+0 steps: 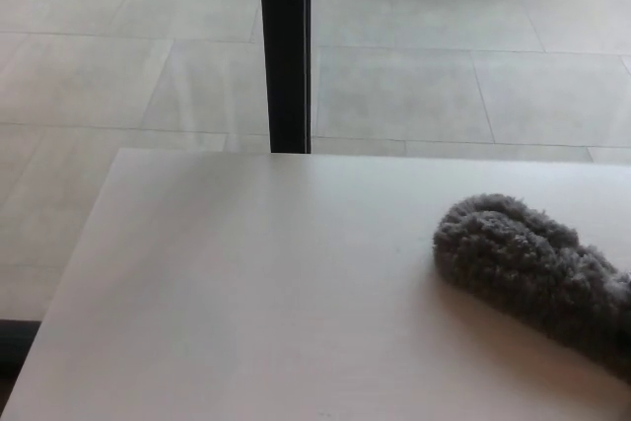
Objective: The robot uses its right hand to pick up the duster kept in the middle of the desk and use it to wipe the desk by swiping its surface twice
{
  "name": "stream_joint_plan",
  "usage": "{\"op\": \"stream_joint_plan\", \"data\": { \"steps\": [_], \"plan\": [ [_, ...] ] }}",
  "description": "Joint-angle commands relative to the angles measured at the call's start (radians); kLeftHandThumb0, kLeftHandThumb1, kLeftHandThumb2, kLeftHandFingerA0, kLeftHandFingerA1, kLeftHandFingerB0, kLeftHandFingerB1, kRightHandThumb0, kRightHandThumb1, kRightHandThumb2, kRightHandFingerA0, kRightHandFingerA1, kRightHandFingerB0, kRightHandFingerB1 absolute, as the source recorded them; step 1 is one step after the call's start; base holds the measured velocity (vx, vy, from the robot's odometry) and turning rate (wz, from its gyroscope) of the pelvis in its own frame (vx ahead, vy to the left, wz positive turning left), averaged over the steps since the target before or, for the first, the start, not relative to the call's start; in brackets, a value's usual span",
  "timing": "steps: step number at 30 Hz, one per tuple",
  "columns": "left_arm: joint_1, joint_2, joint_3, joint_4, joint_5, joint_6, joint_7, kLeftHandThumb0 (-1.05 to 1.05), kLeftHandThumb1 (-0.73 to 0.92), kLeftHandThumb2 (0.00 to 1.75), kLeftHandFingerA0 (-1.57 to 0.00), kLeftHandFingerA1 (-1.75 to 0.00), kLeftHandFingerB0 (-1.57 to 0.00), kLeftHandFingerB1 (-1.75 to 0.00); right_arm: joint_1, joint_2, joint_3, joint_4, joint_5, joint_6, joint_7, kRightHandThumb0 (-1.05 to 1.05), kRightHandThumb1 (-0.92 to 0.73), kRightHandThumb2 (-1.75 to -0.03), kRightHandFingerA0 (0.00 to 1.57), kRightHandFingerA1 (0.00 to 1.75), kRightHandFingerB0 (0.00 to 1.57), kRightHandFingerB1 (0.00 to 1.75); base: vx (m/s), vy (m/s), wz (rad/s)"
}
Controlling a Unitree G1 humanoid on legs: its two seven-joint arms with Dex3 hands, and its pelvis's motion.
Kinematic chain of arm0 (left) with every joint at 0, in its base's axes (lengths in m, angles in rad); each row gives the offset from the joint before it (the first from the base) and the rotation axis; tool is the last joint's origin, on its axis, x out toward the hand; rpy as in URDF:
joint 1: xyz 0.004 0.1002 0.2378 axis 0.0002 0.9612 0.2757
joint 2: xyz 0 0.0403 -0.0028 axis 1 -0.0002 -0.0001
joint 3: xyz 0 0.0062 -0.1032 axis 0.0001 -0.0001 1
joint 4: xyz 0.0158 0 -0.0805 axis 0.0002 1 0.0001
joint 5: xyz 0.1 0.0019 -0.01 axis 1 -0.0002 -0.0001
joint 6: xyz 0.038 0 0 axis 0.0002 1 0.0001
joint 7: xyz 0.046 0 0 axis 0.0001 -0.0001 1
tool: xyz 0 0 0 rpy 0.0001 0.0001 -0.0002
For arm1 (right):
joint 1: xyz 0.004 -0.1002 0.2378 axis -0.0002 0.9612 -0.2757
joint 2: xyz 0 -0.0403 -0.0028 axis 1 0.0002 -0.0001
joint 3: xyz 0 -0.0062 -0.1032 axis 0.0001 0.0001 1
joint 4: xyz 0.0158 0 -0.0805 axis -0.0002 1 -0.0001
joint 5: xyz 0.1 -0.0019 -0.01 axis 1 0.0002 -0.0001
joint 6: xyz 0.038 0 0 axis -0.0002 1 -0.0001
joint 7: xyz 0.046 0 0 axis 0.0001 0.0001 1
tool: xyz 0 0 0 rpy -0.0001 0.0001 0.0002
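- The fluffy grey duster (527,263) lies on the pale counter (256,293), by the counter's right edge and roughly midway between its far and near edges.
- The duster's rounded tip points toward the counter's far-left side; its body runs down and to the right until the picture's right border cuts it off.
- The duster's underside touches the counter surface, and a soft shadow sits along its near side.
- Neither robot hand shows: the right hand lies beyond the picture's right border, so whether its fingers are clamped on the duster's end cannot be told; the left hand is likewise out of sight.
- The counter's far edge runs straight across the middle of the view, and its far-left corner is visible; the left edge slants down toward the bottom-left corner of the picture.
- Beyond the far edge lies a floor of large pale tiles (128,66) with thin grout lines.
- A black upright post (286,46) stands behind the counter's far edge, left of centre, rising out of the top of the view.
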Motion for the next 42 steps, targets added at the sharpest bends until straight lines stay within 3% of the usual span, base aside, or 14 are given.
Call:
{"op": "stream_joint_plan", "data": {
  "steps": [1, 2, 8, 13, 15, 23, 25, 26, 27, 32, 35, 42],
  "plan": [
    [0.023, 0.023, -0.005, 0.009, -0.006, -0.017, -0.012, -0.88, 0.73, 0.88, -0.38, -0.59, -0.22, -0.45, 0.122, -0.047, -0.106, 0.085, 0.119, 0.184, 0.219, -0.38, -0.50, -0.58, 0.85, 1.58, 0.85, 0.56, 0.00, 0.000, 0.00],
    [0.023, 0.022, -0.005, 0.010, -0.007, -0.016, -0.017, -0.80, 0.91, 0.67, -0.41, -0.55, -0.27, -0.39, 0.124, -0.048, -0.120, 0.083, 0.128, 0.178, 0.234, -0.36, -0.50, -0.58, 0.84, 1.58, 0.82, 0.56, 0.00, 0.000, 0.00],
    [0.025, 0.018, -0.004, 0.006, -0.008, -0.017, -0.007, -0.70, 0.92, 0.67, -0.43, -0.56, -0.35, -0.42, 0.078, 0.001, -0.069, 0.102, 0.075, 0.310, 0.408, -0.39, -0.54, -0.58, 0.77, 1.64, 0.76, 0.69, 0.00, 0.000, 0.00],
    [0.021, 0.024, -0.005, 0.002, -0.009, -0.014, -0.019, -0.70, 0.91, 0.67, -0.40, -0.55, -0.33, -0.41, 0.023, 0.043, -0.031, 0.077, 0.053, 0.312, 0.510, -0.40, -0.62, -0.58, 0.71, 1.58, 0.63, 0.65, 0.00, 0.000, 0.00],
    [0.021, 0.021, -0.010, 0.003, -0.001, -0.033, -0.009, -0.70, 0.91, 0.67, -0.42, -0.54, -0.34, -0.41, -0.018, 0.073, 0.017, 0.054, 0.011, 0.312, 0.534, -0.36, -0.59, -0.58, 0.71, 1.61, 0.61, 0.54, 0.00, 0.000, 0.00],
    [0.008, 0.030, -0.006, 0.005, -0.003, -0.032, -0.007, -0.70, 0.90, 0.66, -0.44, -0.54, -0.37, -0.41, -0.120, 0.166, 0.152, -0.034, -0.084, 0.321, 0.527, -0.34, -0.51, -0.56, 0.78, 1.64, 0.77, 0.54, 0.00, 0.000, 0.00],
    [0.002, 0.031, -0.004, 0.008, -0.006, -0.021, -0.004, -0.71, 0.89, 0.66, -0.44, -0.54, -0.37, -0.41, -0.153, 0.195, 0.175, -0.048, -0.088, 0.343, 0.587, -0.36, -0.55, -0.56, 0.73, 1.69, 0.70, 0.55, 0.00, 0.000, 0.00],
    [-0.001, 0.031, -0.003, 0.007, -0.007, -0.016, -0.004, -0.68, 0.69, 1.08, -0.37, -0.62, -0.31, -0.54, -0.165, 0.204, 0.186, -0.055, -0.090, 0.345, 0.611, -0.33, -0.55, -0.56, 0.72, 1.67, 0.70, 0.53, 0.00, 0.000, 0.00],
    [-0.002, 0.031, -0.002, 0.005, -0.009, -0.016, -0.008, -0.71, 0.89, 0.66, -0.43, -0.57, -0.37, -0.42, -0.178, 0.216, 0.200, -0.065, -0.097, 0.344, 0.622, -0.37, -0.53, -0.56, 0.74, 1.68, 0.73, 0.57, 0.00, 0.000, 0.00],
    [-0.005, 0.033, -0.008, 0.002, -0.002, -0.029, -0.012, -0.72, 0.89, 0.66, -0.43, -0.57, -0.35, -0.43, -0.196, 0.299, 0.260, -0.143, -0.117, 0.363, 0.639, -0.31, -0.55, -0.56, 0.75, 1.68, 0.71, 0.58, 0.00, 0.000, 0.00],
    [-0.005, 0.032, -0.007, 0.003, -0.002, -0.034, -0.012, -0.71, 0.89, 0.67, -0.43, -0.57, -0.34, -0.44, -0.170, 0.331, 0.289, -0.216, -0.118, 0.353, 0.629, -0.29, -0.51, -0.55, 0.79, 1.69, 0.77, 0.61, 0.00, 0.000, 0.00],
    [-0.010, 0.028, -0.002, 0.002, -0.009, -0.027, -0.019, -0.69, 0.89, 0.66, -0.43, -0.59, -0.35, -0.44, -0.088, 0.370, 0.349, -0.381, -0.113, 0.335, 0.624, -0.28, -0.50, -0.57, 0.86, 1.67, 0.83, 0.67, 0.00, 0.000, 0.00]
  ]
}}
